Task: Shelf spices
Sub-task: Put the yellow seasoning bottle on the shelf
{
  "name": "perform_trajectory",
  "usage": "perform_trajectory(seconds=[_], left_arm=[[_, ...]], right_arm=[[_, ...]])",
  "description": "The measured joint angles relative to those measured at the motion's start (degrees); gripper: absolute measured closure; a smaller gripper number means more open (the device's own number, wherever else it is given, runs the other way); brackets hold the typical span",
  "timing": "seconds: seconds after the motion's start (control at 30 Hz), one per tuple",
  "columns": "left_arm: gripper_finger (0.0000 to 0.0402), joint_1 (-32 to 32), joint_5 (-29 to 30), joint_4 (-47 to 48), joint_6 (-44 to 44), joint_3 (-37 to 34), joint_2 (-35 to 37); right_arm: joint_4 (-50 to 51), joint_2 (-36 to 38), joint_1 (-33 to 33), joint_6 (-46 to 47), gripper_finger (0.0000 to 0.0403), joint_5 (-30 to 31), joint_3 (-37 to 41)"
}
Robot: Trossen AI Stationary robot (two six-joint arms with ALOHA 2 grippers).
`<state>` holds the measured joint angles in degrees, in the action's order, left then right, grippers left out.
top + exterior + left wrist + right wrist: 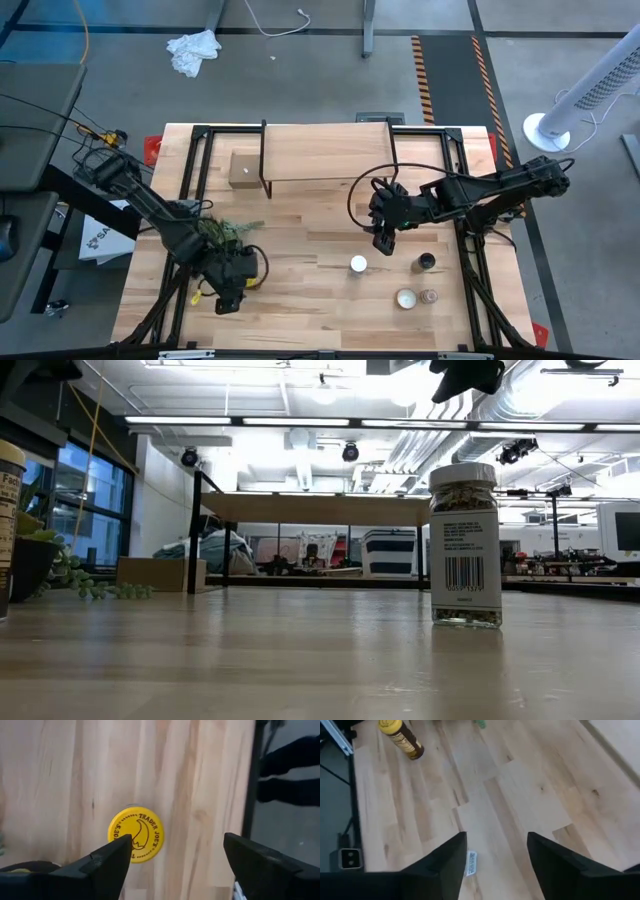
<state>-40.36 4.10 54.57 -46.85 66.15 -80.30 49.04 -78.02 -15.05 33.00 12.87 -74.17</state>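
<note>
A: Where do your jars sit?

B: White-capped jar (358, 264), dark black-capped jar (427, 262) and tiny pinkish jar (429, 296) stand on the bench (300, 300) at your right front, beside a flat white tin (405, 298). Mustard-yellow jar (136, 835) is at left front, under your left pincer (175, 862). The shelf (325, 153) at the back carries nothing yet.

A: Handling?

B: Judged small, rigid, light; probably glass, so slick and breakable. Take each round the body below the cap, not the lid rim.

A: Pincers?

B: Left one is released, spread much wider than the yellow cap, hanging above it, empty; one finger (95, 865) overlaps the cap's edge in the wrist view, contact not certain. Right pincer (385, 228) is released too, moderately spread, empty, above bare bench near the white-capped jar.
</note>
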Motion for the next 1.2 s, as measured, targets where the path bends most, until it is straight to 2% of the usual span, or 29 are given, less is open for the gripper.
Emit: perform_trajectory(seconds=[0.4,0.7,0.87,1.03,1.2], left_arm=[[0.0089,1.74,2.31,1.73,-1.03,0.52,-6.0],[0.0089,3.39,3.98,8.6,1.29,6.36,-6.07],[0.0089,2.99,3.06,8.74,2.58,6.45,-6.23],[0.0089,2.29,5.19,9.8,4.53,5.59,-6.33],[0.0089,2.12,2.84,8.52,4.68,3.91,-6.39]], right_arm=[[0.02,-0.02,0.0,-2.18,0.0194,3.11,0.0],[0.02,-0.02,0.02,-3.5,0.0194,3.99,0.0],[0.04,-0.02,0.04,-3.48,0.0194,4.77,0.0],[0.04,-0.02,0.05,-3.48,0.0194,6.28,0.0],[0.09,-0.04,0.07,-3.48,0.0194,6.36,0.0]])
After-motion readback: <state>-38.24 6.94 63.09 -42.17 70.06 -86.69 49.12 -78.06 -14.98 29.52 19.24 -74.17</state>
